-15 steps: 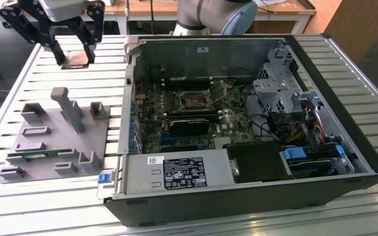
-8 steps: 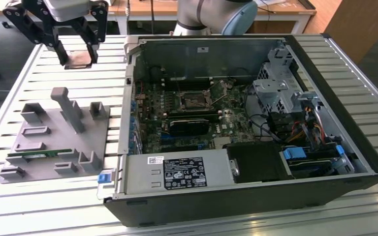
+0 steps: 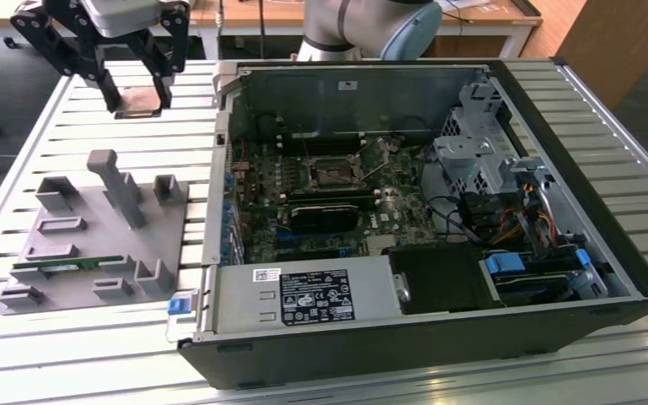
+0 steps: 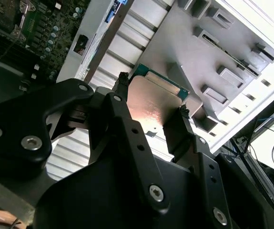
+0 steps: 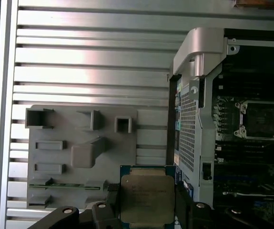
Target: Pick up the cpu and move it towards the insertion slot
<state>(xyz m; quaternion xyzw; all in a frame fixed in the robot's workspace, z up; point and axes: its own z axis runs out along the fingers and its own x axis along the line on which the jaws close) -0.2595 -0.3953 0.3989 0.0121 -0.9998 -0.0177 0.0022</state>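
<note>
While it is clamped between the two black fingers of the pincer [image 5: 146, 210], the cpu [image 5: 146, 198] is seen in the first wrist view as a flat square chip with a dull silver lid and a blue-green rim. Being square, it has no long axis; its lid faces that camera. In the second wrist view the cpu [image 4: 153, 107] appears tilted, its lid catching a pinkish glare, with a finger pressed against each of two opposite edges. In the exterior view the pincer [image 3: 138, 101] hangs above the slatted counter [image 3: 65, 135] at the far left, well apart from the insertion slot [image 3: 330, 171], which lies in the motherboard inside the open computer case [image 3: 594, 169]. A grey fixture tray [image 3: 88, 245] rests on the counter nearer the camera, holding a green memory stick [image 3: 60, 267]. The slot's [image 5: 260, 117] silver frame and dark centre are also seen in the first wrist view.
</note>
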